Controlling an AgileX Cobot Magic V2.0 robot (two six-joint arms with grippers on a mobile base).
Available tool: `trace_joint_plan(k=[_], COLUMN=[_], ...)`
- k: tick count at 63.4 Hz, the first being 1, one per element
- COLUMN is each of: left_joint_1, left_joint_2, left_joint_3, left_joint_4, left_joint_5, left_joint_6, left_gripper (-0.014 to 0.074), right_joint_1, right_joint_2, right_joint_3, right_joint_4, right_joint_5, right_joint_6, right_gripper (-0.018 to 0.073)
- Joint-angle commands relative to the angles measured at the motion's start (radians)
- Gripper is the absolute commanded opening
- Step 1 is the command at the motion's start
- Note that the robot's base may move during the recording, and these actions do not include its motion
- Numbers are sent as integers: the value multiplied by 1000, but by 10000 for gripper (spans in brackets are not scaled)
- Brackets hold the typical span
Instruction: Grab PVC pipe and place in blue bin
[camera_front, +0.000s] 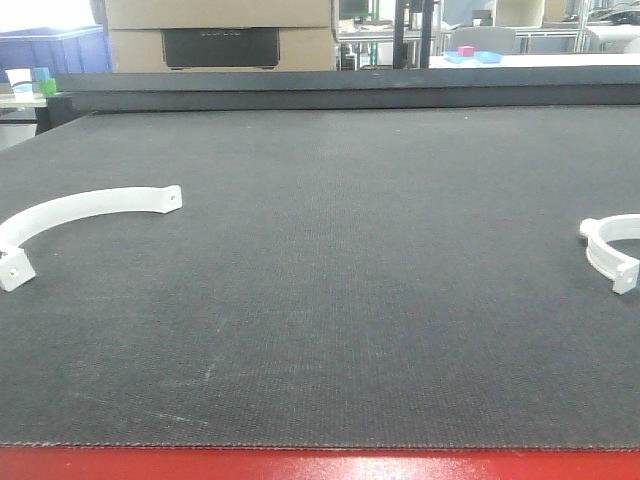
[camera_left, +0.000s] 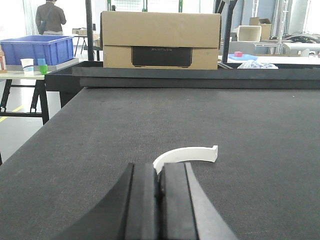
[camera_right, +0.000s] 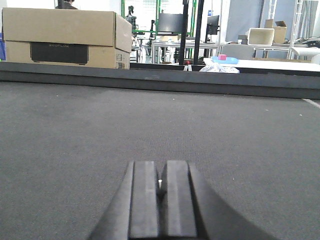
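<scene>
The PVC pipe (camera_front: 603, 258), a small white tightly curved half-ring with a squared tab, lies flat on the dark mat at the far right edge of the front view. The blue bin (camera_left: 37, 49) stands off the table to the back left, on a separate stand; its corner also shows in the front view (camera_front: 50, 48). My left gripper (camera_left: 159, 175) is shut with nothing in it. My right gripper (camera_right: 161, 172) is shut too; only a tiny white speck shows through the slit between its fingers. Neither gripper appears in the front view.
A longer, shallower white arc (camera_front: 80, 208) lies at the left of the mat; just beyond my left fingertips the same white arc (camera_left: 182, 154) is partly hidden by them. A raised black rim (camera_front: 350, 90) bounds the far edge, with a cardboard box (camera_left: 160, 40) behind it.
</scene>
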Motion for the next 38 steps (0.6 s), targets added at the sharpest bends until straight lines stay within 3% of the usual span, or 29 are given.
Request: trace_joint_plan(k=[1,33,38], left_joint_1=[5,5,5], left_joint_2=[-5,-5,-5], left_joint_3=[-1,-1,-1], left_joint_4=[-4,-4,-4], left_joint_5=[-16,-31,-49], left_joint_6=[0,0,0], left_gripper=[-111,-111,-111], right_joint_1=[-3,-3,-3], right_joint_2=[-4,-4,-4], right_joint_3=[0,0,0], right_joint_4=[-4,-4,-4], right_joint_5=[-20,-25,-81], right_joint_6=[-3,-3,-3], right_gripper=[-167,-167,-167])
